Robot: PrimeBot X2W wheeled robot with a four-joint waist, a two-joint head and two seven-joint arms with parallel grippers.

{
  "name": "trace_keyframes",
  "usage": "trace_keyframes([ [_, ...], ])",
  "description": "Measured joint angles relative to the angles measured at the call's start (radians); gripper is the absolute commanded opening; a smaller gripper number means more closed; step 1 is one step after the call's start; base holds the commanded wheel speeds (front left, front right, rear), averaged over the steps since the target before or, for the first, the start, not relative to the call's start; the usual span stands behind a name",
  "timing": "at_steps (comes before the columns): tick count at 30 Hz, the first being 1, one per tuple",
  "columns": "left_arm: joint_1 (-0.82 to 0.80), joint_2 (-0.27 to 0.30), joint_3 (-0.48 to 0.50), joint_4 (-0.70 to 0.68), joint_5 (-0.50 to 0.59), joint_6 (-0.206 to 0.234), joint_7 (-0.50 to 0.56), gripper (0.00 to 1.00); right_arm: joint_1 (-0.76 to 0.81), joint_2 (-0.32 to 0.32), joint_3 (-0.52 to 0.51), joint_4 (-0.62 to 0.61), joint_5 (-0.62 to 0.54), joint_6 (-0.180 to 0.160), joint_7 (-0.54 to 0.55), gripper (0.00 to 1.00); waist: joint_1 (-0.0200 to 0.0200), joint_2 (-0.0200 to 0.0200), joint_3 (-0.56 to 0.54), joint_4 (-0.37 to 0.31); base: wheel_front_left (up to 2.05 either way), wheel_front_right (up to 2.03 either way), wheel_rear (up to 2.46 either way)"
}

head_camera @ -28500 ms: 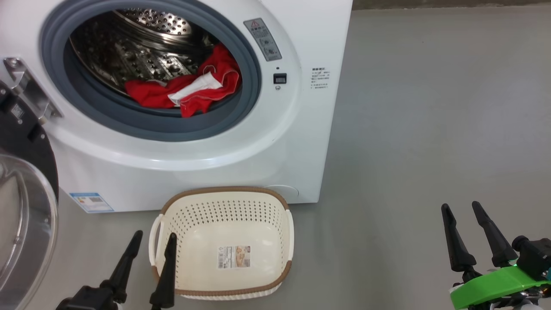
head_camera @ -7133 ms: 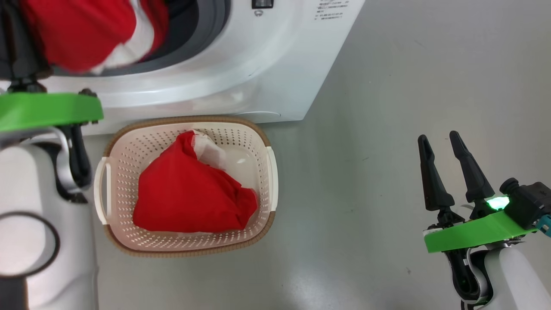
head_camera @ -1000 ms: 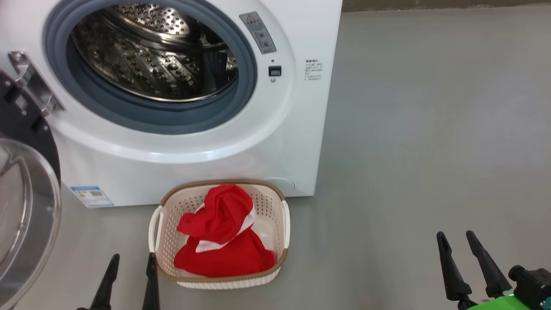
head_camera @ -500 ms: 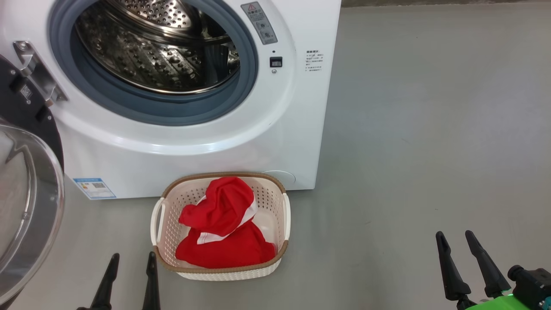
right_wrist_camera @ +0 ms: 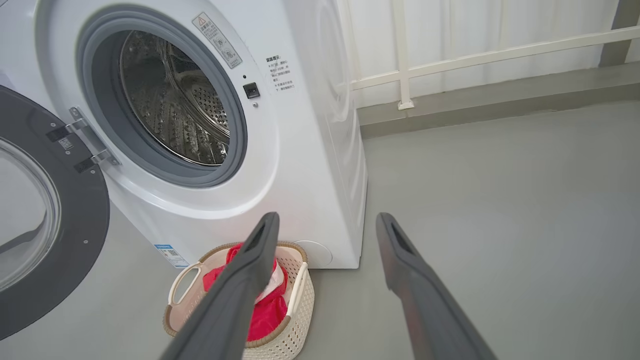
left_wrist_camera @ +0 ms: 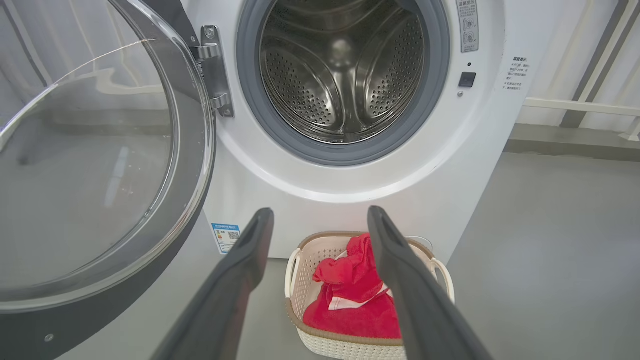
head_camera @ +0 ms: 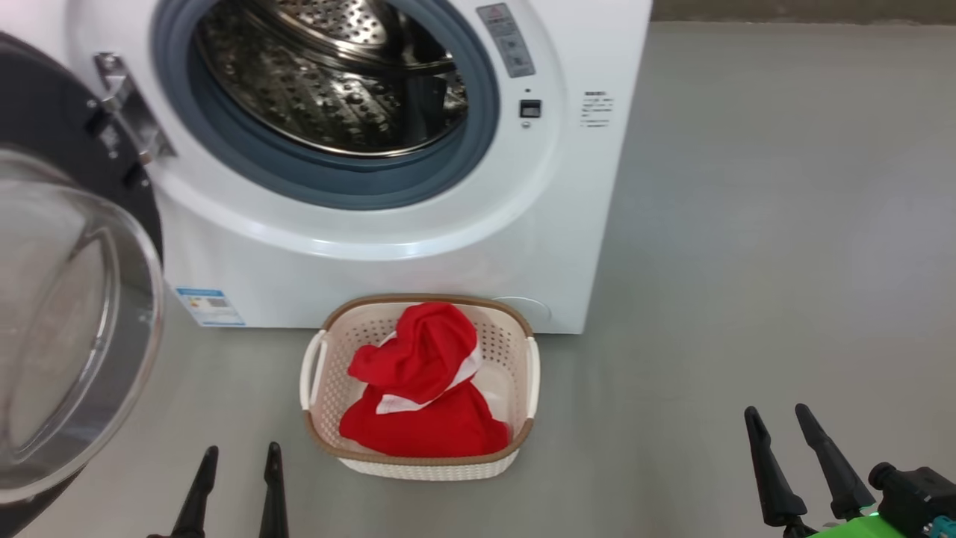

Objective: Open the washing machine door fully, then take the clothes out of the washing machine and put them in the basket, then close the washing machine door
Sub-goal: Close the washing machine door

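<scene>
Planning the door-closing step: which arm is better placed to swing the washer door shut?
Left, probably. The washing machine door hangs open on the robot's left, near the open left gripper; the right gripper is far off, beyond the basket holding the clothes.

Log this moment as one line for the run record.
door open | washer drum empty | clothes in basket | left gripper open | right gripper open | next: close door

I get bright, even, diffuse light with no hard shadows, only a soft grey shade on the floor (head_camera: 747,224) beside the washing machine (head_camera: 418,276). The drum (head_camera: 328,82) sparkles with small glints, and the washing machine door (head_camera: 67,329) glass carries pale reflections. Both wrist views bow lines at their edges, and the near fingers (left_wrist_camera: 235,290) look soft.
</scene>
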Motion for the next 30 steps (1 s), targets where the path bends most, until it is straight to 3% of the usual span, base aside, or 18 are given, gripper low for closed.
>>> trace_keyframes([
  [9,0.003,0.000,-0.028,0.004,-0.018,0.021,0.000,1.00,0.000,-0.012,0.034,0.012,0.000,0.000,0.000,1.00,0.0000,0.0001,-0.015,0.095,0.00,0.00,0.00],
  [30,0.067,0.002,-0.053,0.015,-0.047,0.050,0.000,1.00,0.007,-0.025,0.111,0.028,0.000,0.000,0.000,1.00,0.0000,0.0000,-0.068,0.399,0.00,0.00,0.00],
])
